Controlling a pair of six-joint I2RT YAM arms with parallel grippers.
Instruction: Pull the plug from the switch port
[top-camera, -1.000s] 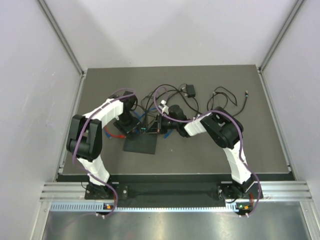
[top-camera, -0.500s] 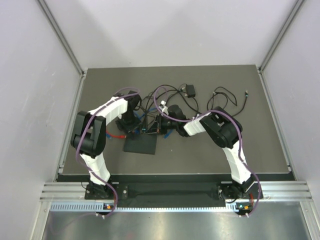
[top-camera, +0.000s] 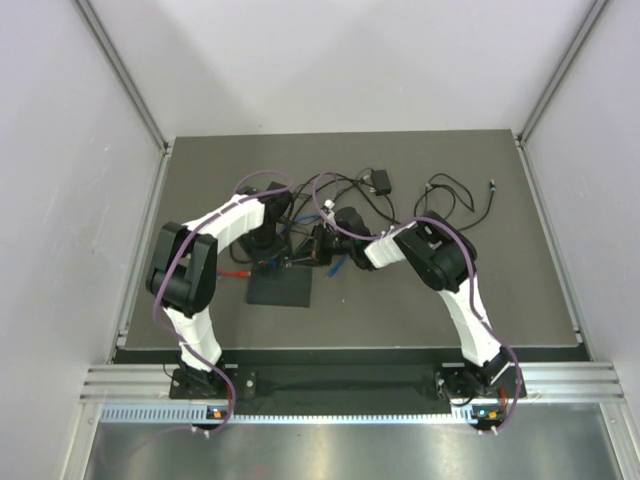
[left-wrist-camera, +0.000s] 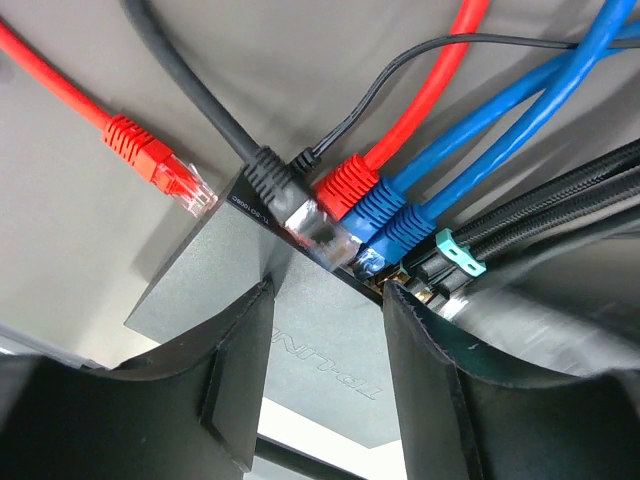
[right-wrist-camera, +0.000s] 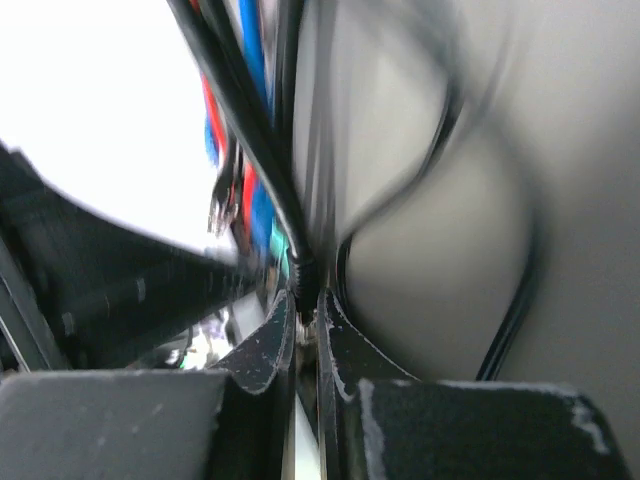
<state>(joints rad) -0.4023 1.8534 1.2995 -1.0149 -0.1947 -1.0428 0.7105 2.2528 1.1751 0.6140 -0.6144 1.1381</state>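
The switch (top-camera: 280, 290) lies flat on the bench (top-camera: 450, 300), and the switch port in question is somewhere along its far edge. A tight row sits there: a black plug (left-wrist-camera: 278, 190), a red plug (left-wrist-camera: 345, 187), the blue plugs (left-wrist-camera: 395, 215), then braided cables with a teal tag (left-wrist-camera: 455, 250) at the right end. A loose red plug (left-wrist-camera: 165, 172) lies on the bench just left of the box, in no port.

The left gripper (left-wrist-camera: 330, 292) hovers over that far edge. Its fingers are partly spread, with only the box top beneath and nothing gripped. The right gripper (right-wrist-camera: 305, 300) has its fingers pressed together on a black cable (right-wrist-camera: 258, 170) near the row's right end. That view is too blurred to tell which plug it leads to.

To do this step well, one arm should probably pin the box so it cannot slide. The grip should sit on the plug body rather than the cord, with any latch tab squeezed. The draw should go straight out along the port, away from the box, without twisting into the neighbouring plugs.
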